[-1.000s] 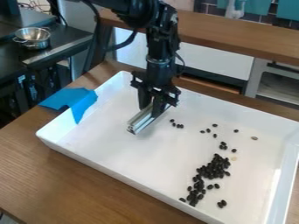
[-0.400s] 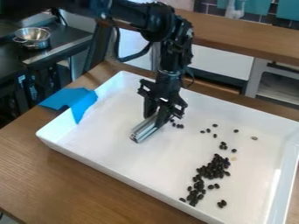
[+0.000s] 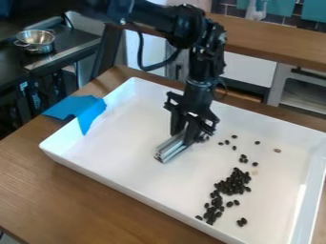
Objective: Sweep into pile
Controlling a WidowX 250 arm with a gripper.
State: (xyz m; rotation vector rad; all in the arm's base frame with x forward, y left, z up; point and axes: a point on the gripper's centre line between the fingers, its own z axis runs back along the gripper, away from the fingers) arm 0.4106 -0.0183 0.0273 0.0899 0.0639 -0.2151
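Note:
My gripper (image 3: 183,136) hangs low over the middle of the white tray (image 3: 115,152), left of the beans. It is shut on a silver metal bar (image 3: 168,148), which slants down toward the lower left close to the tray floor. Black beans (image 3: 234,183) lie in a dense cluster in the tray's right half, trailing toward the near wall. Several loose beans lie farther back, between the cluster and the gripper and toward the right. Part of the tray floor behind the gripper is hidden.
Raised walls surround the tray on the wooden table (image 3: 76,190). Blue tape (image 3: 79,108) drapes over its left wall. A steel pot (image 3: 35,41) stands on the dark counter at the upper left. A wooden ledge (image 3: 274,40) runs behind the table.
The gripper has moved right and toward the camera with the metal bar, now covering the small group of beans beside it. The main cluster has not moved.

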